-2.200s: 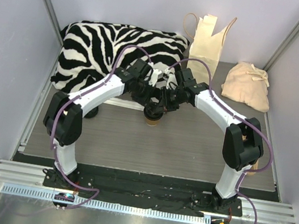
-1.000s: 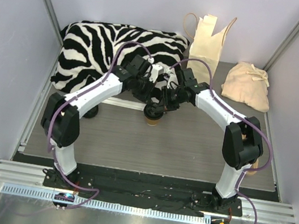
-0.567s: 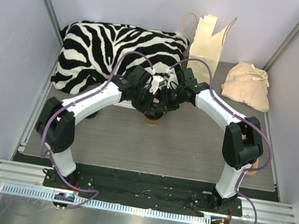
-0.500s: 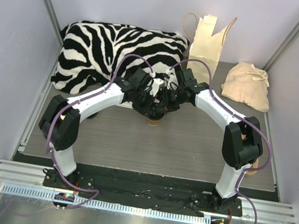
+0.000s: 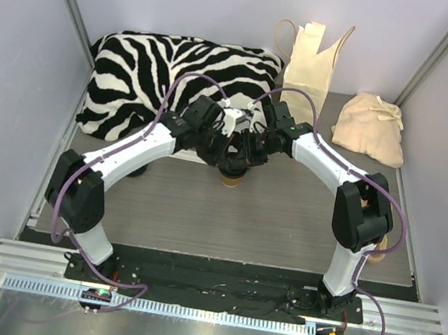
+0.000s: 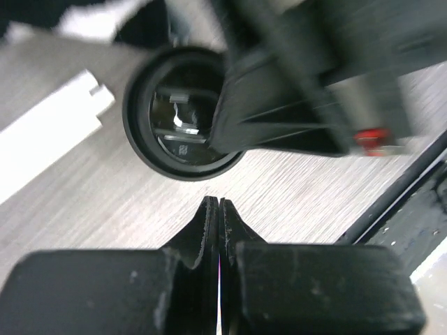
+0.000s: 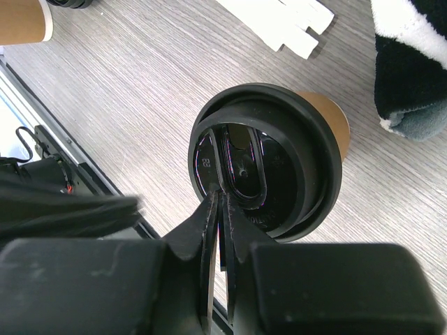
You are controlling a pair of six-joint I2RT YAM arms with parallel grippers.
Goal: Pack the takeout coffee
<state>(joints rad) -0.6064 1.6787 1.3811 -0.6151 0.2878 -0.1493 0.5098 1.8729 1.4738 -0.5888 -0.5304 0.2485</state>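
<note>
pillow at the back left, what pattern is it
Black-and-white zebra stripes on the pillow; the top external view shows it best.

I'm looking down past the left gripper [image 6: 218, 209], whose two dark fingers are pressing flat together with no gap between them. Just beyond the tips, a round black lid [image 6: 167, 129] is sitting on a brown paper cup on the grey wood-grain table [image 6: 105, 209]. The blurred right gripper [image 6: 230, 125] is reaching in from the upper right and covering the lid's right side. A white strip [image 6: 42, 143] is lying to the left.
</note>
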